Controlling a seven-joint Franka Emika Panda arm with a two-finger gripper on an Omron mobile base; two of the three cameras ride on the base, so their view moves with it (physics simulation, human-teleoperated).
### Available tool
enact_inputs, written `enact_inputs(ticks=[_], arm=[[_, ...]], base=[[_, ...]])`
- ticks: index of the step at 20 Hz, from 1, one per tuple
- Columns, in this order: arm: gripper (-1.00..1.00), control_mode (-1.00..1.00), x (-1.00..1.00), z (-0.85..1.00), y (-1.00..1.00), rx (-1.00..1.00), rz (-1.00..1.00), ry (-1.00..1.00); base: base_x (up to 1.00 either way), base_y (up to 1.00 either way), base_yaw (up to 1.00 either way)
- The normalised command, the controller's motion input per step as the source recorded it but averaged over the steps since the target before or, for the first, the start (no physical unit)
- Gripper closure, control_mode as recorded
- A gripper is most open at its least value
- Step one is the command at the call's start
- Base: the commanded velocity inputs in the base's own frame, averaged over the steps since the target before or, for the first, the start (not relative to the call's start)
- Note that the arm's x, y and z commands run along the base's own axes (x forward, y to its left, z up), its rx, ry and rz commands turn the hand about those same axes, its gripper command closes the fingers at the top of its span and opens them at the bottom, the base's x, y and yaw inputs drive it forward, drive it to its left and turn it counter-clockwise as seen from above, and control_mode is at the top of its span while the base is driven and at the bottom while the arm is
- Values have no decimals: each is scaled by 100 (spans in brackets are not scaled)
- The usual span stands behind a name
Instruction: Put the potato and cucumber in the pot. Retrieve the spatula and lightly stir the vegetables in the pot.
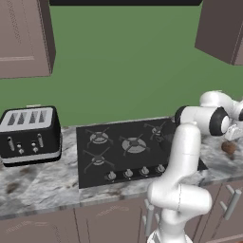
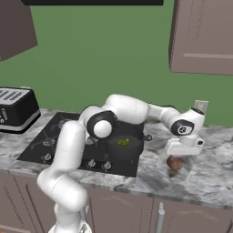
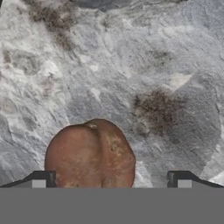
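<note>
Your potato (image 2: 174, 163) lies on the worktop (image 2: 214, 173) right of the stove, not yet lifted. The cucumber (image 2: 121, 142) already sits in the pot (image 2: 123, 148). The gripper (image 3: 111, 179) hangs spread wide over the potato; spatula and stirring remain.

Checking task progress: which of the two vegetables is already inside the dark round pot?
The dark green, yellow-sheened cucumber lies inside the pot. The reddish-brown rounded potato sits on the marble counter, under the open gripper.

Rendered light is even and moderately bright, without glare; a soft shadow lies on the marble counter (image 3: 175, 113) beside the potato (image 3: 89, 155); textures appear coarse and slightly blurred throughout.
</note>
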Motion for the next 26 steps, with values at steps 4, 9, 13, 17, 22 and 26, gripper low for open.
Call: enact_inputs(ticks=[4, 9, 13, 17, 22, 26], arm=[[-100, -100, -9, -18, 4, 4, 1, 3], [-100, -100, -26, -18, 17, 1, 0, 0], [-100, -100, -26, -14, 35, 0, 0, 0], [-100, -100, -17, -14, 35, 0, 0, -4], [-100, -100, -2, -21, 25, 0, 0, -2], [-100, -100, 0, -29, 15, 0, 0, 0]], base=[[0, 0, 0], [0, 0, 0], [0, 0, 0], [0, 0, 0], [0, 0, 0], [0, 0, 0]])
